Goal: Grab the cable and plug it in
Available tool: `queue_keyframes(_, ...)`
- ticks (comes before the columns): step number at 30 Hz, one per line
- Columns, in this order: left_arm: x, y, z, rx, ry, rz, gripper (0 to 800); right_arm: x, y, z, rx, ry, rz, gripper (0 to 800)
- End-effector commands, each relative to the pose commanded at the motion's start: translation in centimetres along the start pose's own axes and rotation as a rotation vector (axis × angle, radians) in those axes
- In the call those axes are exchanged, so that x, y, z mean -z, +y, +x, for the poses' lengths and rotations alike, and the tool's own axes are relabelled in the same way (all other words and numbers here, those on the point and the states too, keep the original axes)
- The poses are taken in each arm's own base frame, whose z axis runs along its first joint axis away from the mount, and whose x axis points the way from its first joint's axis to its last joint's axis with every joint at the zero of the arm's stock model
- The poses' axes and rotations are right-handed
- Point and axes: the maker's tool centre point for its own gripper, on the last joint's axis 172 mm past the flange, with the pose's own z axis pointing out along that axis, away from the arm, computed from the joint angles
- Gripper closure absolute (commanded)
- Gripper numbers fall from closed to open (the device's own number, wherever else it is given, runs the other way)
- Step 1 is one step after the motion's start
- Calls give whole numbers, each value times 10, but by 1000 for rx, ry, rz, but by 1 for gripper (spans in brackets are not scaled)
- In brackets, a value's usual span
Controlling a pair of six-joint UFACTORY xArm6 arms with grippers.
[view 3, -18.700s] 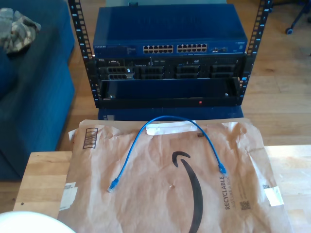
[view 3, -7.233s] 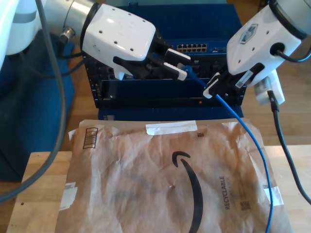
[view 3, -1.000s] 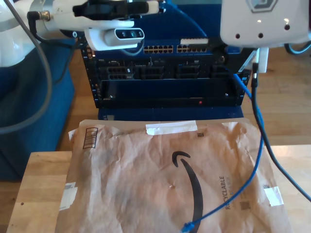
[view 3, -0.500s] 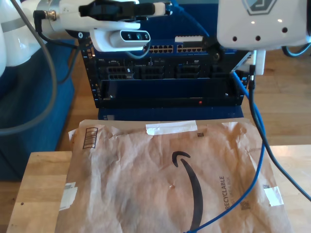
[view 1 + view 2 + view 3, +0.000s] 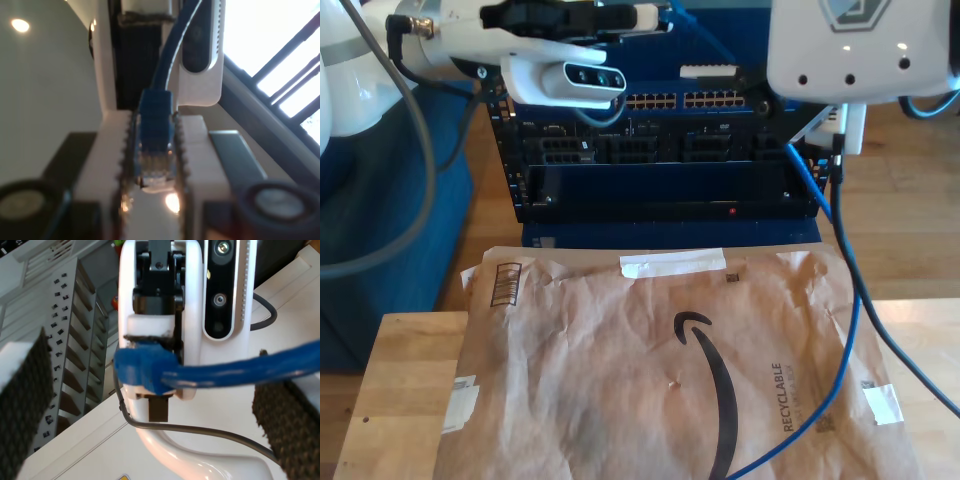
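Note:
The cable (image 5: 847, 300) is thin and bright blue. My first gripper (image 5: 152, 167) is shut on its plug (image 5: 154, 145), pinched between white serrated fingers (image 5: 112, 155). In the exterior view this gripper (image 5: 655, 14) is at the top, left of centre, above the switch. From there the cable runs down the exterior view's right and off the bottom edge. My second gripper (image 5: 155, 410) is open, its black pads (image 5: 25, 405) far apart, with the cable (image 5: 225, 372) running between them. It faces the first gripper (image 5: 152, 345) closely. In the exterior view it (image 5: 738, 80) hangs before the switch ports.
A blue network switch (image 5: 620, 60) with a row of ports (image 5: 685, 100) sits in a rack above black server units (image 5: 670, 145). A brown paper envelope (image 5: 620, 350) covers the wooden table (image 5: 410, 370). A blue couch (image 5: 390, 200) is at the exterior view's left.
The cable's loose end, lying on the envelope earlier, has slid out past the exterior view's bottom edge. The first arm has shifted slightly toward the exterior view's right.

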Motion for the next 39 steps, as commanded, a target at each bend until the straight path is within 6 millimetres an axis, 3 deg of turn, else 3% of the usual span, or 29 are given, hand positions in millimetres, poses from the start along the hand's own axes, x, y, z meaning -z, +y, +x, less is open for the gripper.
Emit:
queue_keyframes(7, -1, -1, 1, 18, 4, 5, 789, 0, 0, -1, 1, -1, -1, 247)
queue_keyframes(12, -1, -1, 1, 17, 5, 5, 779, -1, 1, -2, -7, -5, -1, 352)
queue_keyframes(26, -1, -1, 0, 26, 8, 5, 779, -2, 2, -3, -30, -19, 1, 458)
queue_keyframes(39, -1, 0, 1, 30, 6, 7, 779, -4, 4, -2, -41, -24, -2, 500)
